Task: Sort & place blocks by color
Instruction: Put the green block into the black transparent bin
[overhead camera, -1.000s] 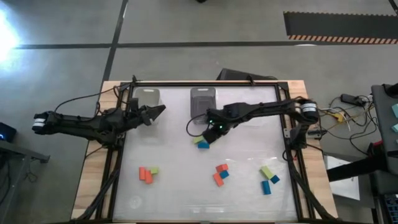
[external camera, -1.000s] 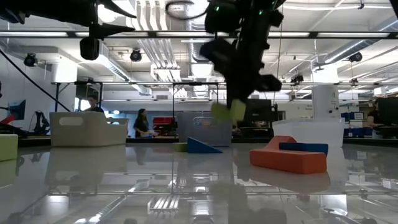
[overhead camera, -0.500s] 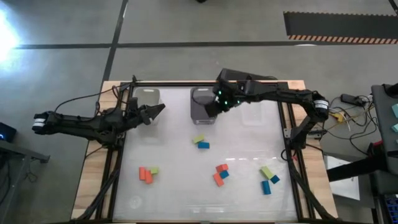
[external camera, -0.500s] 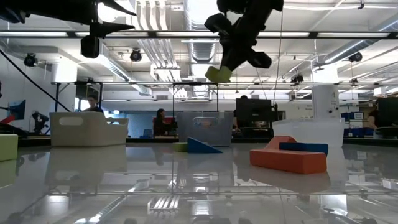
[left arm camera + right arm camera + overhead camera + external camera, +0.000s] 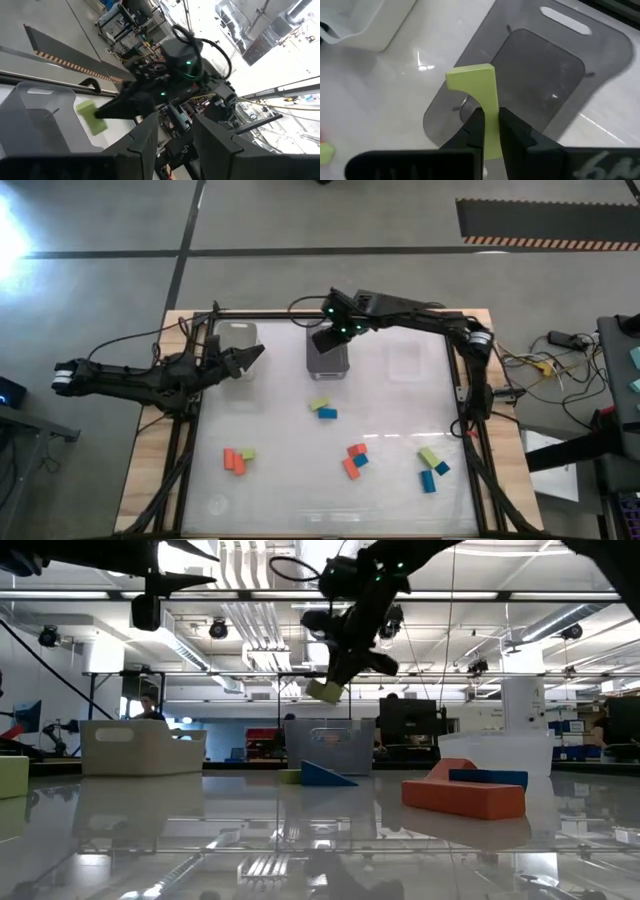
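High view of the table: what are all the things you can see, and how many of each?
green blocks: four, lime; three on the table, one held over the grey bin.
blue blocks: four, blue; on the table.
orange blocks: about four, orange-red; on the table, in two clusters.
grey bin: one, grey; far middle.
clear bins: two, clear; either side of the grey bin.
table: one, glossy white.
left pincer: one, dark; open, empty, beside the left clear bin.
right pincer: one, dark; shut on a green block.
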Controlling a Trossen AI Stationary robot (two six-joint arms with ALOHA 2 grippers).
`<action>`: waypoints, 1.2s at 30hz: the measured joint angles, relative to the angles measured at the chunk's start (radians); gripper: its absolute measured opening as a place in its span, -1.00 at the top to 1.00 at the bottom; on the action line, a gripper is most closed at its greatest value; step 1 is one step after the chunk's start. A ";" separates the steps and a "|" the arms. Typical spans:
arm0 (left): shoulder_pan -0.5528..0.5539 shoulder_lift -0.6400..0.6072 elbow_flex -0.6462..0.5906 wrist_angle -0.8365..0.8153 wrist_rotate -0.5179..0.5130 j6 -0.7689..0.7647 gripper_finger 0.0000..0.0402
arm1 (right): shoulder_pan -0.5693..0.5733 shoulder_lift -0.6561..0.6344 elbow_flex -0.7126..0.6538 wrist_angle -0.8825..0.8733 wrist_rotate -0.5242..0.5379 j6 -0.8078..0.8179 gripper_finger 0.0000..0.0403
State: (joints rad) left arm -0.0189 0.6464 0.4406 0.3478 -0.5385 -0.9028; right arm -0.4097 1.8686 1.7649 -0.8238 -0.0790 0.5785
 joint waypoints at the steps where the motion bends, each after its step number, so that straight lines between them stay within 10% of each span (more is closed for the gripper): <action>1: 0.000 0.000 -0.002 0.014 -0.003 0.000 0.47 | -0.002 0.021 0.018 -0.003 -0.001 -0.010 0.88; 15: 0.000 -0.006 -0.003 0.041 -0.025 0.000 0.47 | -0.020 0.316 0.263 -0.182 0.028 -0.173 0.88; 36: 0.000 -0.003 -0.006 0.037 -0.028 0.000 0.47 | -0.023 0.327 0.277 -0.194 0.056 -0.172 0.83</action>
State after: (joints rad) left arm -0.0189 0.6434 0.4351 0.3851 -0.5667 -0.9028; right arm -0.4324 2.1960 2.0422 -1.0180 -0.0235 0.4068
